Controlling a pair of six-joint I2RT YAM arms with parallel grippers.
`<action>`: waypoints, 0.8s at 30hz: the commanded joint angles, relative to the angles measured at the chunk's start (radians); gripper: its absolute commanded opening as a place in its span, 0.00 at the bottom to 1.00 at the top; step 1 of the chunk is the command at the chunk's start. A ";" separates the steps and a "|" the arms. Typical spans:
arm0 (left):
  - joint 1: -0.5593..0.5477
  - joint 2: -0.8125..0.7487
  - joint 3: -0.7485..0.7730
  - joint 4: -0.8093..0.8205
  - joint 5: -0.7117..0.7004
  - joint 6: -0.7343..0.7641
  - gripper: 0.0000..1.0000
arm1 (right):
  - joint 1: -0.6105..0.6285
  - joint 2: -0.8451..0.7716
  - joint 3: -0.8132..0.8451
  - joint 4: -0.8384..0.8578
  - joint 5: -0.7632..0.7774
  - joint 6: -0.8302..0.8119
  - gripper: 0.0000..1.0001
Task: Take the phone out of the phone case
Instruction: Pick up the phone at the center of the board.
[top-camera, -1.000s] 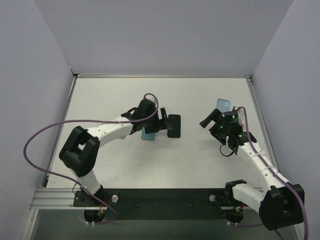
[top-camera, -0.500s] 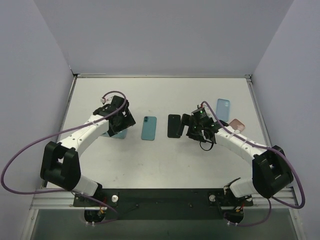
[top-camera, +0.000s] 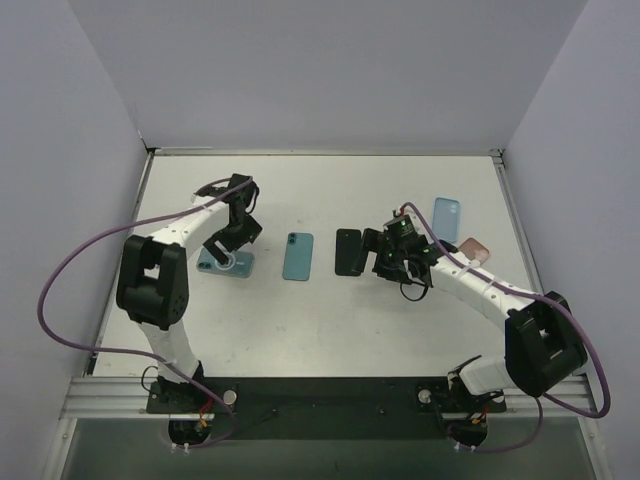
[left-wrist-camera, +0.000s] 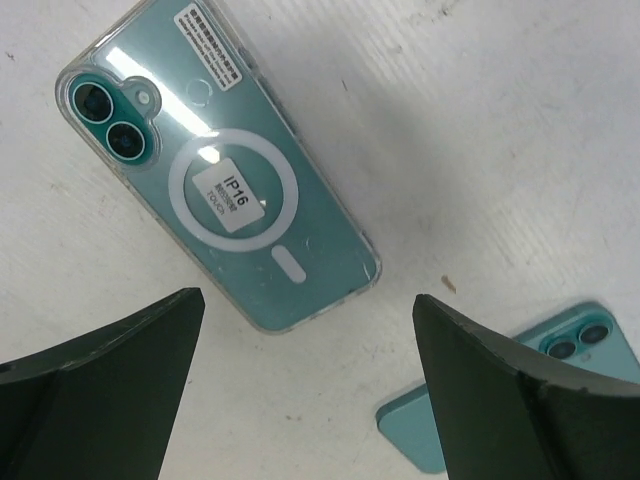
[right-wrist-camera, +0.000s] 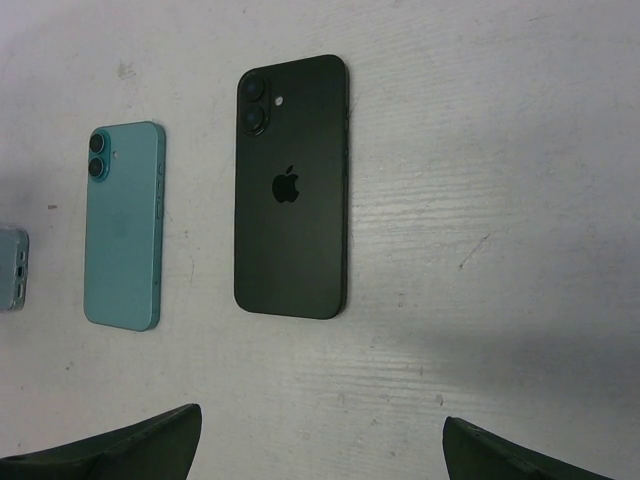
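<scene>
A teal phone in a clear case (left-wrist-camera: 220, 190) lies camera-side up on the white table, at the left in the top view (top-camera: 225, 263). My left gripper (left-wrist-camera: 310, 400) is open and empty and hovers just above it (top-camera: 229, 242); the phone shows beyond its fingertips. A bare teal phone (top-camera: 297, 256) and a bare black phone (top-camera: 347, 251) lie side by side in the middle. My right gripper (top-camera: 376, 256) is open and empty just right of the black phone (right-wrist-camera: 292, 185). Its open jaws (right-wrist-camera: 320, 440) stand short of that phone's bottom end.
A light blue case (top-camera: 446, 213) and a pink case (top-camera: 472, 248) lie at the right, behind my right arm. The bare teal phone also shows in the right wrist view (right-wrist-camera: 124, 225) and the left wrist view (left-wrist-camera: 520, 400). Grey walls close in the table.
My left arm left the middle phones, went left and now hovers just above the cased phone. My right arm swung in beside the black phone and then held still.
</scene>
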 joint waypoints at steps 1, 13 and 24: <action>0.030 0.103 0.098 -0.179 -0.006 -0.208 0.97 | 0.003 -0.049 -0.022 -0.004 0.003 -0.023 1.00; 0.076 0.140 0.006 -0.135 0.063 -0.279 0.97 | -0.003 -0.051 -0.046 -0.004 -0.008 -0.041 1.00; 0.104 0.050 -0.118 -0.069 0.103 -0.368 0.97 | -0.003 -0.028 -0.048 0.009 -0.031 -0.046 1.00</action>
